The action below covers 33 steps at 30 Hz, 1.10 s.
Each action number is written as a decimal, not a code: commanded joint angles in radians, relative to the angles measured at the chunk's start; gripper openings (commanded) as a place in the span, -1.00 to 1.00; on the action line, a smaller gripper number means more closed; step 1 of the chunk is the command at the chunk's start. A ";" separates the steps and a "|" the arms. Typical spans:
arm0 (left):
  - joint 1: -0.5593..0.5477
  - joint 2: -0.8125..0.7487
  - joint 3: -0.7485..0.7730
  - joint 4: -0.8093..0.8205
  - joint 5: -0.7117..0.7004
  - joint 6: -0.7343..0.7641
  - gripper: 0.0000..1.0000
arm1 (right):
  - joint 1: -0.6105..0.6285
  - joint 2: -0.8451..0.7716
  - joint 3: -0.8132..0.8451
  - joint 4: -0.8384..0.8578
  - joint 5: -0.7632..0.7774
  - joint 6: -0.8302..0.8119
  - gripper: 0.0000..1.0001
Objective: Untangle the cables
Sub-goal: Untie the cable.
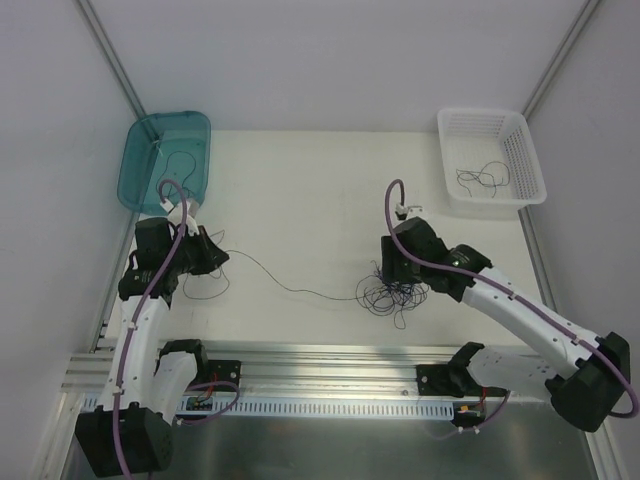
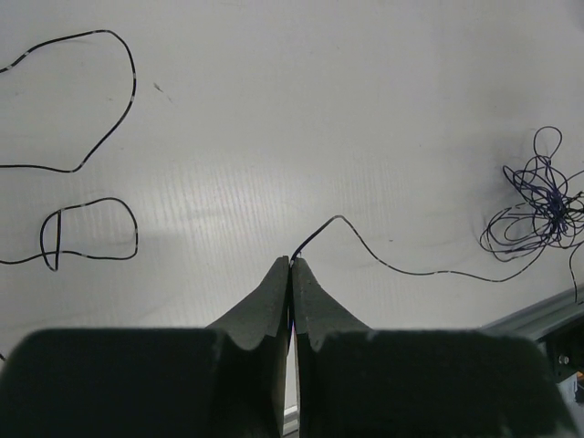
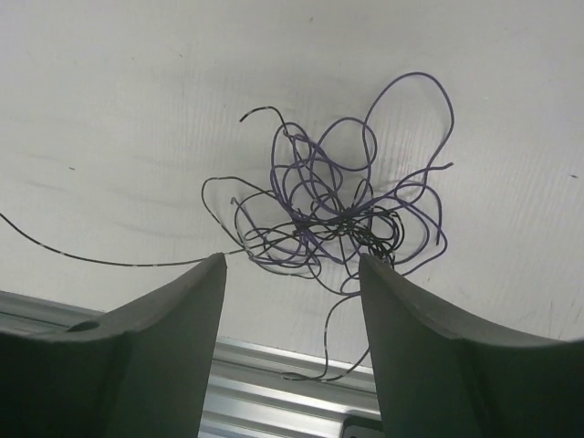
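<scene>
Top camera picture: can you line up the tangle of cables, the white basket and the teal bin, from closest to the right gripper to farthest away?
1. The tangle of cables: just below the right gripper, near the table's front edge.
2. The white basket: at the far right corner.
3. The teal bin: at the far left corner, across the table.

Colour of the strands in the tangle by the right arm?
Mixed purple and black in the cable tangle, clearest in the right wrist view.
</scene>
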<state>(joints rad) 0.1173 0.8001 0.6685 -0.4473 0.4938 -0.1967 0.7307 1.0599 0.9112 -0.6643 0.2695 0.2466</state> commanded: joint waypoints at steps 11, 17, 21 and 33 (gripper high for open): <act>-0.004 -0.064 -0.047 0.078 -0.017 0.023 -0.97 | 0.018 0.256 -0.028 0.054 0.093 -0.027 0.14; -0.060 -0.035 -0.058 0.099 0.087 -0.006 -0.54 | -0.001 0.348 -0.040 0.112 0.017 -0.044 -0.10; -0.198 -0.016 -0.049 0.113 0.065 -0.067 -0.15 | 0.004 0.356 -0.017 0.140 -0.045 -0.023 -0.70; -0.701 0.069 -0.066 0.421 -0.151 -0.388 0.62 | 0.047 0.272 0.052 0.235 -0.150 0.128 -0.87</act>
<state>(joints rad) -0.4831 0.8276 0.6003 -0.1635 0.4400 -0.4763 0.7563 1.3529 0.9024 -0.4862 0.1654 0.3252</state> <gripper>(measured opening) 0.798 0.047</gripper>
